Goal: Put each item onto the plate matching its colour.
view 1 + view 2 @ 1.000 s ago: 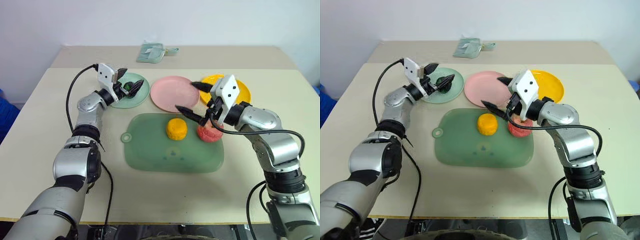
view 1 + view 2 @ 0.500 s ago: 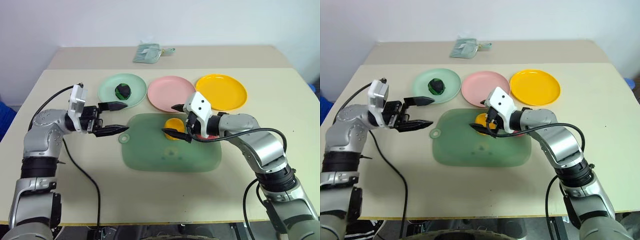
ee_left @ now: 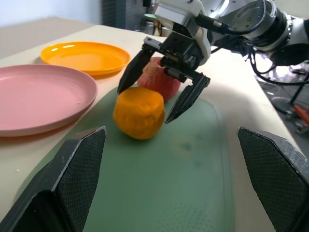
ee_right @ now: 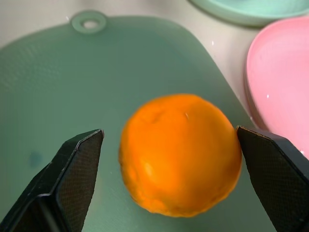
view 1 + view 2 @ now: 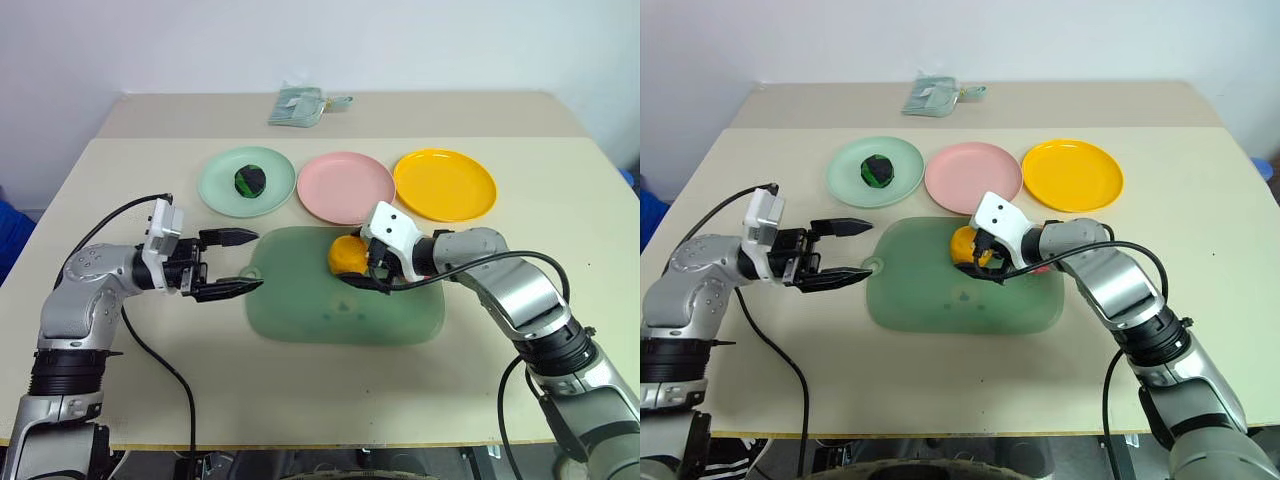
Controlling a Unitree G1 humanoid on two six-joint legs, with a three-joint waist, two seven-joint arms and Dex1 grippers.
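Already, one of three fruits is sorted.
The green ball point(image 5: 249, 180) is seen on the green plate point(image 5: 215, 189); the orange ball point(image 5: 347, 254) is straddled by the spread right gripper point(image 5: 366, 262); the red apple point(image 3: 161, 79) is left on the mat point(image 5: 310, 315); the left gripper point(image 5: 236, 262) is held spread, empty.

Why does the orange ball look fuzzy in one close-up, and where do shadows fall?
In the right wrist view the orange ball is soft-edged, being very near the lens; in the left wrist view it is crisp, with a dark shadow beneath on the green mat. In the left eye view, light is even and shadows faint.

The left pincer point(image 5: 228, 263) points level toward the right with fingers spread, while the right pincer point(image 3: 163, 92), also spread, angles downward.
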